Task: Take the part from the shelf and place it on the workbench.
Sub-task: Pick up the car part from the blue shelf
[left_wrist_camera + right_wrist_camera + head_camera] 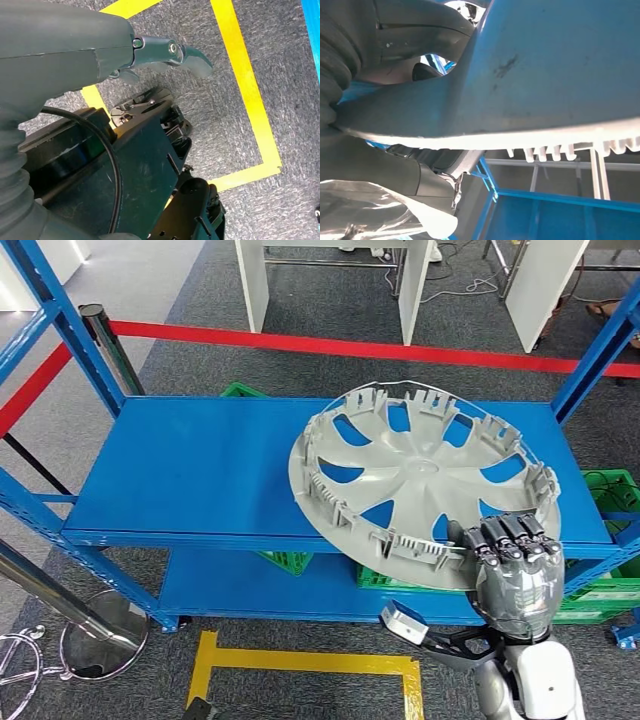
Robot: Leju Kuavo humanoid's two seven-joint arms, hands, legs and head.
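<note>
Part [423, 480] is a grey wheel cover, inner side up with the clip ring showing. It sits over the right half of the blue shelf [189, 465], tilted: near-right edge raised and overhanging the shelf's front lip, far edge low towards the back of the shelf. Whether the far edge touches the shelf cannot be told.

Right hand [513, 565] grips the cover at its near-right rim. Fingers [513, 532] curl over the top of the rim, with the palm below and on the near side. So the whole disc extends left and away from the grip. It is held at one edge, not balanced.

Left hand [171, 52] hangs low over the grey carpet and yellow floor tape [245, 95], well apart from the cover. It holds nothing, fingers loosely extended. Right hand is the only one on the job.

Judgement: the extraction path is towards the robot and up, and the far rim must clear the shelf. An edge grip on a wide disc means torque on the fingers, so there is a risk of droop or slip.

View differences:
- The head view gives the tilt, the overhang and the grip position on the rim.
- The right wrist view shows the underside of the cover [554, 65] running across the frame with the hand clamped on both faces of the edge, which confirms real contact. The clip tabs [546, 152] show along the rim.
- The blue shelf is visible at the bottom of the right wrist view.
</note>
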